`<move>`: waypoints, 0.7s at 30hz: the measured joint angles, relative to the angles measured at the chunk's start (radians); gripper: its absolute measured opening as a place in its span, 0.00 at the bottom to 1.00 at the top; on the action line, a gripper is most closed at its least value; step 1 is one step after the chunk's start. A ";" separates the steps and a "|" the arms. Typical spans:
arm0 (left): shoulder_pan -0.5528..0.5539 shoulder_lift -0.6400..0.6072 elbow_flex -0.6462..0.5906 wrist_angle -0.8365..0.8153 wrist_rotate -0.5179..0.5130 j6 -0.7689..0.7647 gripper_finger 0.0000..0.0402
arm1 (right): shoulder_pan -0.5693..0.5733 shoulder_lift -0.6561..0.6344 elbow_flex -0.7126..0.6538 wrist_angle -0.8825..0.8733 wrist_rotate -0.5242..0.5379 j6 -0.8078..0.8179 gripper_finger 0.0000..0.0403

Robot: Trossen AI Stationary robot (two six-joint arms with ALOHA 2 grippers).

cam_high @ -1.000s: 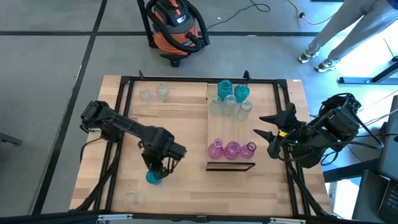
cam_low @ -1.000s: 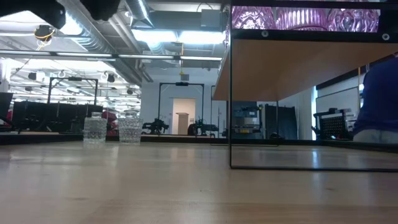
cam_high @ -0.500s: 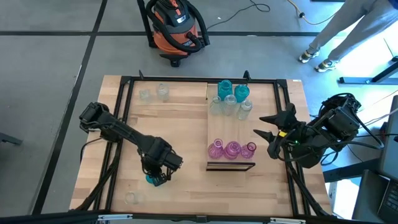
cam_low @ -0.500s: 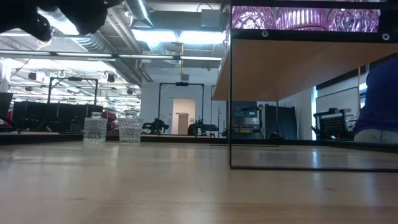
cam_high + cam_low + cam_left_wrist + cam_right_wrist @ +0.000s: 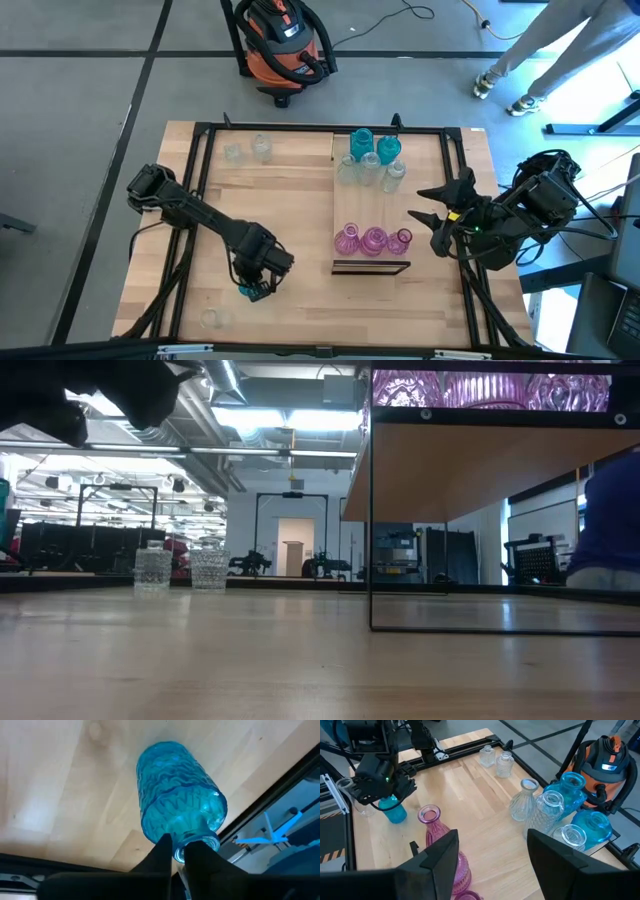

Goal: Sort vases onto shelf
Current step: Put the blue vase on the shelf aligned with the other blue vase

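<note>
The left claw [image 5: 255,290] pinches a blue vase [image 5: 175,822] by its neck, needing a lift toward the shelf [image 5: 352,215] at three o'clock.

A robotics laboratory in a large industrial hall: two dark robot arms work at a black-framed wooden tabletop [image 5: 290,190] set on a grey concrete floor [image 5: 80,90] marked with dark seams. At twelve o'clock from the table stands an orange-and-black shop vacuum [image 5: 283,40], with loose cables [image 5: 420,15] trailing across the floor beside it. A person's legs [image 5: 530,55] are visible at about two o'clock. Seen from table height, the room stretches far back under exposed ceiling ducts [image 5: 200,410] and strip lights [image 5: 270,420], with more black metal test frames [image 5: 290,535] and equipment standing along the far wall.
</note>
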 joint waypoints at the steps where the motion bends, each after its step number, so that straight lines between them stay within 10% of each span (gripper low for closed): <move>1: 0.007 -0.002 0.004 -0.004 0.000 0.001 0.04 | 0.000 0.000 0.000 0.000 0.000 0.000 0.54; 21: 0.634 0.007 0.728 -0.401 -0.208 0.574 0.04 | -0.123 -0.038 0.000 0.000 0.069 -0.025 0.54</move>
